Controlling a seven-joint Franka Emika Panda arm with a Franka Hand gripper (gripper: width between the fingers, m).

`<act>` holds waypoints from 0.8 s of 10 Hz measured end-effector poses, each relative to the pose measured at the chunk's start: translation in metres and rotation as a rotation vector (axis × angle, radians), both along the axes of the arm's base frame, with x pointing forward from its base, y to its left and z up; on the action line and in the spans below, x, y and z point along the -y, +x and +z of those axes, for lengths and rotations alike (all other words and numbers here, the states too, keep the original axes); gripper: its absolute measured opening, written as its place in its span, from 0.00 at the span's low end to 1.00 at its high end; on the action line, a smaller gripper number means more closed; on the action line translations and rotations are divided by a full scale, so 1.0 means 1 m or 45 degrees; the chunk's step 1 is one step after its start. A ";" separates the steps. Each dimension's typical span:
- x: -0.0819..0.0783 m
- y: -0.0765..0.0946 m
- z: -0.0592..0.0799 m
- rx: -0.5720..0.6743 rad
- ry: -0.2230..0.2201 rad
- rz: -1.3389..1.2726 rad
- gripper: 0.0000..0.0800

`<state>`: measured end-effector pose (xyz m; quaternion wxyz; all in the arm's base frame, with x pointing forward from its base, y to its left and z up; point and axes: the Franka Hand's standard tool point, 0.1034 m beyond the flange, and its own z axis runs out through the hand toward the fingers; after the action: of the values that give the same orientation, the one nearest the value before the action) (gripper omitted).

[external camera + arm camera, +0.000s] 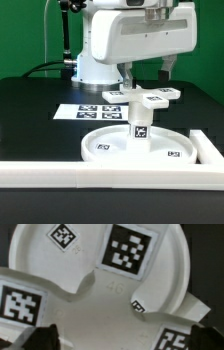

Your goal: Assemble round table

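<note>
The round disc (100, 148) lies flat at the front of the table. The short cylinder leg (140, 127) stands upright in its middle. The cross-shaped base piece (152, 97) sits on top of the leg. My gripper (149, 78) hangs just above the base piece, its fingers spread to either side. In the wrist view the base piece (100, 291) fills the picture with several tags on it. The two dark fingertips (42, 338) stand wide apart at its edges, and the gripper (124, 339) is open. I cannot tell whether the pads touch the piece.
The marker board (85, 112) lies on the black table behind the disc, toward the exterior view's left. The long white border wall (110, 176) runs along the front and turns up at the exterior view's right (208, 148). The arm's white body (135, 35) looms above.
</note>
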<state>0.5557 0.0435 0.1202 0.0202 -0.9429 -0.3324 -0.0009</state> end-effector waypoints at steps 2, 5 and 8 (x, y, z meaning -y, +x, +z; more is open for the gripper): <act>0.001 0.001 -0.001 0.018 -0.010 0.213 0.81; 0.002 0.005 0.001 0.026 -0.041 0.373 0.81; 0.003 0.008 -0.005 0.017 -0.046 0.366 0.81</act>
<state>0.5633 0.0406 0.1150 0.0009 -0.8857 -0.4643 0.0016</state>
